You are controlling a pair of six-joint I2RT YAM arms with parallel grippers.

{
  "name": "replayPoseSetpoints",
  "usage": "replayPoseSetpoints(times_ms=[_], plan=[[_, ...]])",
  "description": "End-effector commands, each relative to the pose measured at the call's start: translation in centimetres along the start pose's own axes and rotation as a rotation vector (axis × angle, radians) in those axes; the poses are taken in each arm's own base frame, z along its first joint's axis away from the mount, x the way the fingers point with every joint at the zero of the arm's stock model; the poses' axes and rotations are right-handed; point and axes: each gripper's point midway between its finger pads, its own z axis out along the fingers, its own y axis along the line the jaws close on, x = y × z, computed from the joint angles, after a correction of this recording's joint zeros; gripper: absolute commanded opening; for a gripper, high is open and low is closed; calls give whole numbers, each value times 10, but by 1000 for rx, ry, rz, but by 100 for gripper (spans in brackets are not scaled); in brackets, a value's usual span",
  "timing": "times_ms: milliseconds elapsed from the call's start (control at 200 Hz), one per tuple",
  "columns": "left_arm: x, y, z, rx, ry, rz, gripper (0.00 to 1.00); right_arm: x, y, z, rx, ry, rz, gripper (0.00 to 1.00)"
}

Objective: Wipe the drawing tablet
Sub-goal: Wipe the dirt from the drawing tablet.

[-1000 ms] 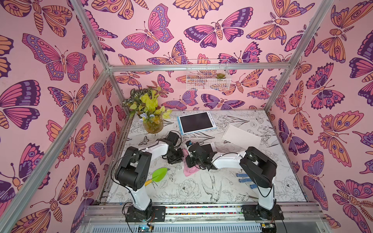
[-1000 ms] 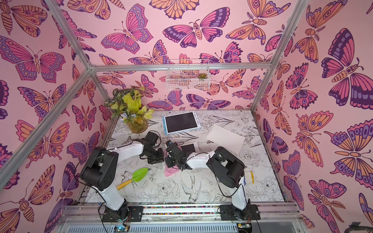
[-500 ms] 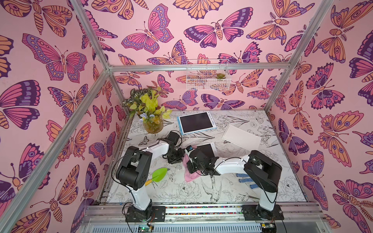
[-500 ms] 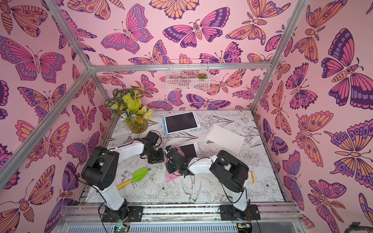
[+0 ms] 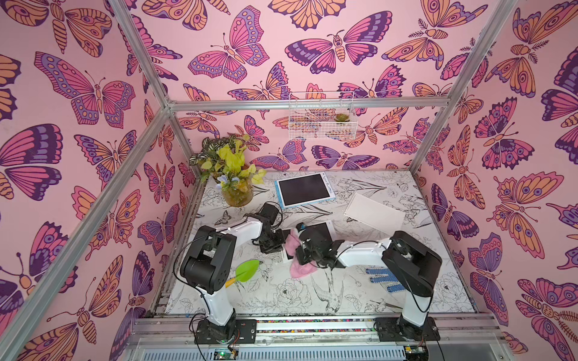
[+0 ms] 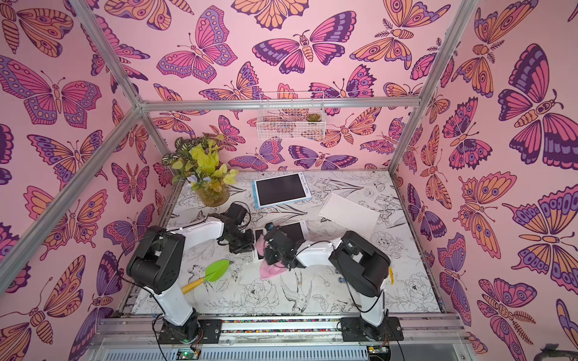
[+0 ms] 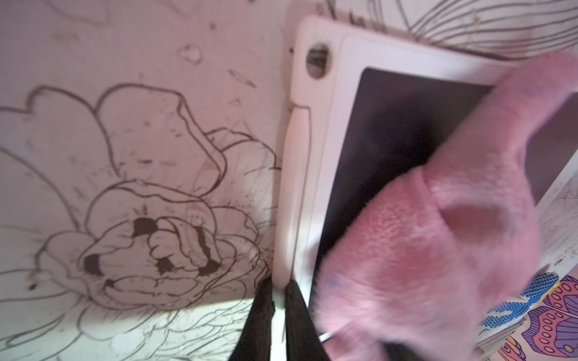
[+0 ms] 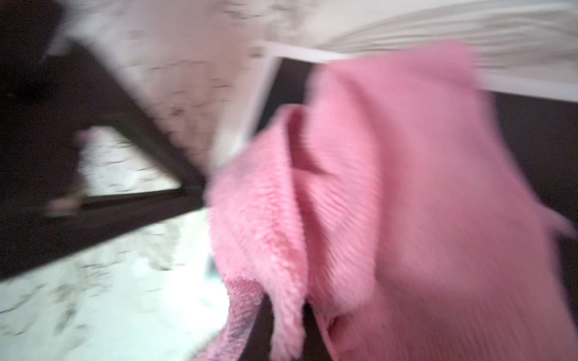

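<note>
The drawing tablet (image 5: 323, 230) — white-framed, dark-screened — lies flat near the middle of the table (image 5: 281, 300), between the hands of the two arms, as both top views show. A pink cloth (image 5: 298, 269) is draped across the left part of its screen and spills over the near edge onto the table. In the left wrist view the cloth (image 7: 438, 243) covers much of the dark panel, leaving bare the white frame (image 7: 319, 131) and a round hole at one corner.

The right hand (image 5: 301, 254) is clamped tight on the cloth. The right wrist view, though blurred, shows a fold of it caught between the two dark fingers (image 8: 312, 340). The left hand (image 7: 280, 300) stands at the tablet's left edge, its fingers all but together and their tips against the frame — whether they nip the rim cannot be told.

Farther back on the table lie a blue-edged tablet (image 5: 305, 189) and, to its right, a white board (image 5: 373, 212), both well apart from the cloth. A potted plant (image 5: 233, 178) stands in the back left corner. A green trowel (image 5: 247, 270) lies beside the left arm, and a blue-dotted glove (image 5: 383, 278) shows beside the right arm. A white wire basket (image 5: 322, 125) hangs on the back wall.
</note>
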Motion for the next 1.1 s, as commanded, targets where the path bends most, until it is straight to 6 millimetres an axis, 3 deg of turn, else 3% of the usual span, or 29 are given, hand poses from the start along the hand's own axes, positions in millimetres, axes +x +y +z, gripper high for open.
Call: replayPoseSetpoints(times_ms=[0,50,95,155,260,300,330,416,511,611,661,701,781,916,976,1041,1097], plan=[[43,69,34,-263,148,-41,11,27,-103,-21,254,94,134,0],[43,68,34,-262,147,-39,11,27,-108,-26,244,82,124,0],[42,68,34,-261,147,-38,11,24,-93,-23,194,77,101,0],[42,68,35,-261,147,-40,11,15,-52,-13,130,73,31,0],[41,66,34,-257,143,-42,11,2,48,1,-22,55,-127,0],[41,66,34,-259,144,-42,11,1,65,5,-30,61,-150,0],[41,67,33,-260,143,-41,11,0,66,6,-19,65,-142,0],[42,67,33,-262,145,-44,11,-1,29,7,57,79,-74,0],[42,67,34,-264,144,-47,11,11,-55,-4,190,120,56,0],[41,67,33,-263,140,-46,11,25,-134,-32,324,151,177,0],[40,66,33,-261,138,-46,11,30,-151,-44,355,152,191,0],[40,66,32,-261,138,-47,11,29,-150,-47,344,147,173,0],[40,65,33,-260,138,-47,11,21,-113,-37,265,129,113,0],[39,65,32,-256,139,-47,11,3,21,-15,21,64,-97,0],[39,65,32,-258,138,-47,11,1,65,-9,-57,53,-126,0],[39,64,31,-256,138,-44,11,4,82,0,-97,63,-91,0],[40,64,32,-258,140,-42,11,6,72,5,-71,70,-54,0]])
